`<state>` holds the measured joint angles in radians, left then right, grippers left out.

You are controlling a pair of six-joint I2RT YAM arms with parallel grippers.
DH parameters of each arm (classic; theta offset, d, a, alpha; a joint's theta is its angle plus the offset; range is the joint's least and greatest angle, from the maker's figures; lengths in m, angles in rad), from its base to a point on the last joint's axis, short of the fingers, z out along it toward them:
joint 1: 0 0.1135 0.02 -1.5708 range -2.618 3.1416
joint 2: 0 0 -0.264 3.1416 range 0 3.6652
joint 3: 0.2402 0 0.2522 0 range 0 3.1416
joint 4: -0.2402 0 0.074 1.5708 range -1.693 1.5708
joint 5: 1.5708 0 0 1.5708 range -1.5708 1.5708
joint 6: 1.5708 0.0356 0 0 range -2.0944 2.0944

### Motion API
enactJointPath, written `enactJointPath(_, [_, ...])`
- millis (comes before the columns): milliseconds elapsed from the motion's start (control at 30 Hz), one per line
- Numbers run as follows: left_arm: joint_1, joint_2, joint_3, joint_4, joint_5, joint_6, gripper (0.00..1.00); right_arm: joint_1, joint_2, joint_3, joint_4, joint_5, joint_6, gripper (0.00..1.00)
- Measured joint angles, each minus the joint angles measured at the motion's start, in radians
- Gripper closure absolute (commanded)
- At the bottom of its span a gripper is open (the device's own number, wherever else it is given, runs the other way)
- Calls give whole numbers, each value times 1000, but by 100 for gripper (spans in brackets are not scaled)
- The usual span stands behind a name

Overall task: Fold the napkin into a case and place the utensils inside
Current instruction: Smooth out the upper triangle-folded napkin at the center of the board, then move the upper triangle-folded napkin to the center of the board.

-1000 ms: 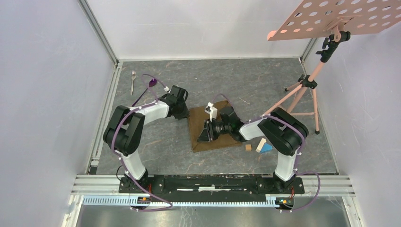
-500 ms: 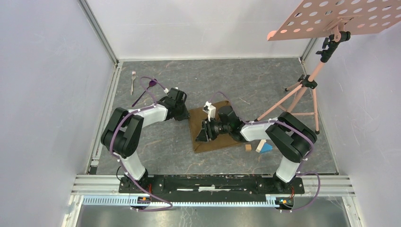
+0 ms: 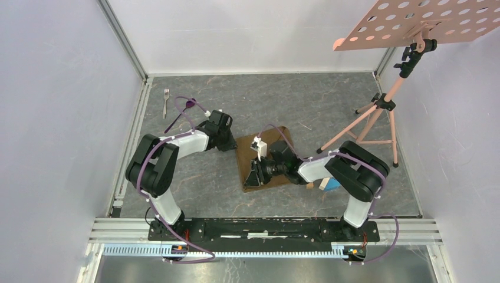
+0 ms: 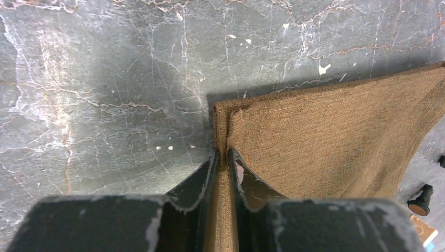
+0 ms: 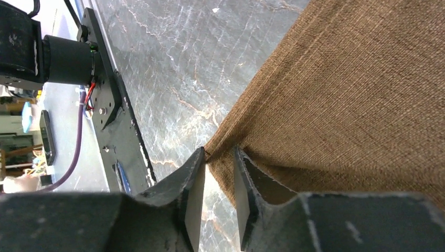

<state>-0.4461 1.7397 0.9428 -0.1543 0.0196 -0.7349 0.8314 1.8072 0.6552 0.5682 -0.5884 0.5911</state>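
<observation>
Napkin (image 4: 325, 136) sits mid-table. Left claw (image 4: 223, 157) pinches its far-left corner; right claw (image 5: 218, 157) straddles the near one, not biting. Looks like setup for another fold. Fork (image 3: 166, 101) and spoon (image 3: 187, 105) are off by the table's (image 3: 330, 106) far-left corner.

Narrower napkin (image 4: 325, 136), right end effector (image 5: 219, 152) toward the near edge.

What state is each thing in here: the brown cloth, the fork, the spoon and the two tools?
napkin: on the table, pinched at one spot, not yet a case.
left tool: shut on the napkin's edge.
right tool: open around a napkin corner.
fork: lying flat, untouched, apart from the napkin.
spoon: lying flat beside the fork, untouched.
</observation>
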Motion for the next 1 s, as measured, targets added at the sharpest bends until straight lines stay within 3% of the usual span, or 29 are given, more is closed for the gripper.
enactJointPath(133, [2,-12,-3,-16,11,0,77,1,-80,25,-134,27,-72,55])
enactJointPath(300, [2,-100,-15,-77,39,5,48,-36,-197,90,-346,145,-191,41])
enactJointPath(500, [9,-296,-27,-140,66,19,30,-90,-335,103,-597,481,-288,56])
enactJointPath(633, [21,-411,-42,-179,72,26,25,-87,-365,37,-640,619,-314,63])
enactJointPath(833, [30,-521,-100,-216,97,26,23,-87,-309,11,-626,743,-401,64])
enactJointPath(1000, [32,-616,-186,-221,95,24,22,-83,-164,151,-602,835,-526,61])
